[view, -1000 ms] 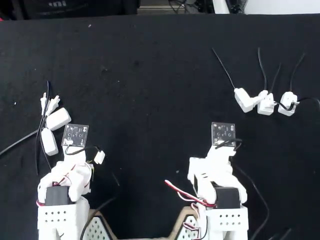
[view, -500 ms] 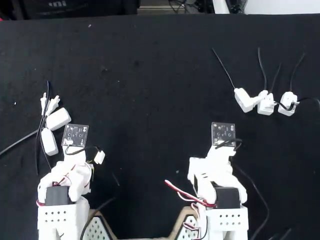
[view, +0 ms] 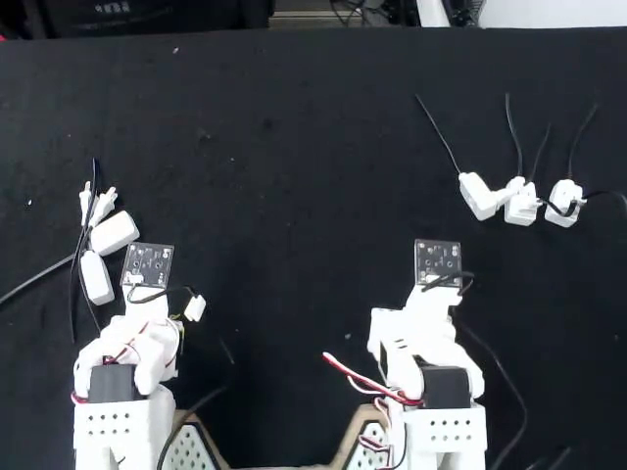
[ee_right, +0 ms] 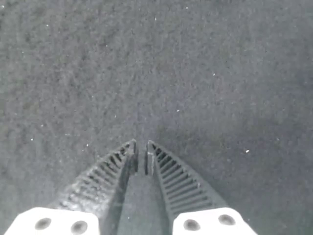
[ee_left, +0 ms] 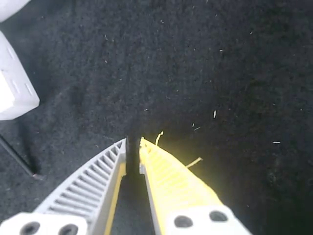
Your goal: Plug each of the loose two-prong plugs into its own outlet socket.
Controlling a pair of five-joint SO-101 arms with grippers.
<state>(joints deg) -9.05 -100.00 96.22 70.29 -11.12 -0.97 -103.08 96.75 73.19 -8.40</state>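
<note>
Three white two-prong plugs with thin black leads lie at the far right of the black table: one plug [view: 478,194], a second plug [view: 521,204] and a third plug [view: 563,204]. Two white outlet blocks lie at the left, one outlet block [view: 113,232] beside the other outlet block [view: 95,277]; the left wrist view catches the slotted face of an outlet block [ee_left: 13,93]. My left gripper [ee_left: 133,145] is shut on nothing, low over bare cloth beside that block. My right gripper [ee_right: 140,145] is shut on nothing over bare cloth, well short of the plugs.
Both arms sit folded at the near edge, the left arm [view: 132,338] and the right arm [view: 426,338]. Black cables [view: 83,245] and a small white piece [view: 98,201] lie around the outlet blocks. A thin black lead end [ee_left: 19,164] lies near my left gripper.
</note>
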